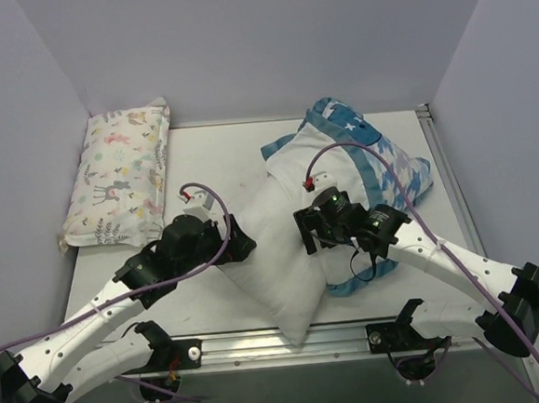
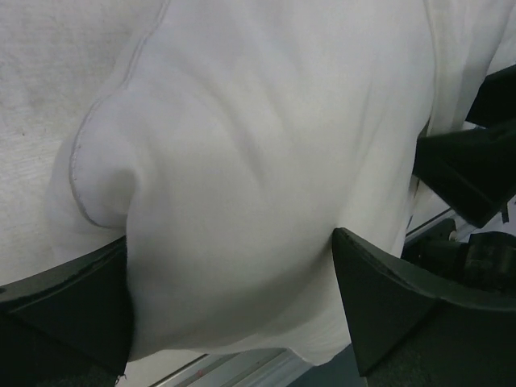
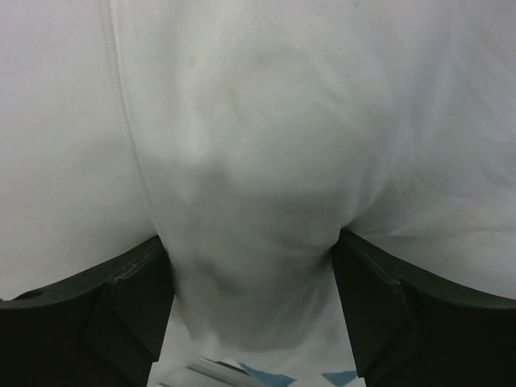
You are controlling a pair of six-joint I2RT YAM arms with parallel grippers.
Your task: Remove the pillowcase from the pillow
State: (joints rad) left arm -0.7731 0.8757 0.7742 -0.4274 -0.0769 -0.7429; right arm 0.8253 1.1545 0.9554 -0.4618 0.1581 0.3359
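The plain white pillow [image 1: 277, 271] lies slanted in the middle of the table, its lower corner over the front edge. The pillowcase [image 1: 341, 158] lies to its right, white face up, with the blue frill and patterned side showing at its edges; the pillow's upper end meets it. My left gripper [image 1: 243, 246] is open around the pillow's left side; in the left wrist view [image 2: 230, 298] the white stuffing bulges between the fingers [image 2: 81, 310]. My right gripper [image 1: 311, 235] is closing on a bunch of the pillowcase's white fabric [image 3: 251, 242], with blue print below it.
A smaller pastel animal-print pillow [image 1: 118, 176] lies at the table's far left. A metal rail [image 1: 447, 173] runs along the table's right edge and another along the front [image 1: 252, 338]. Grey walls enclose the table. The right arm's dark body [image 2: 476, 169] shows in the left wrist view.
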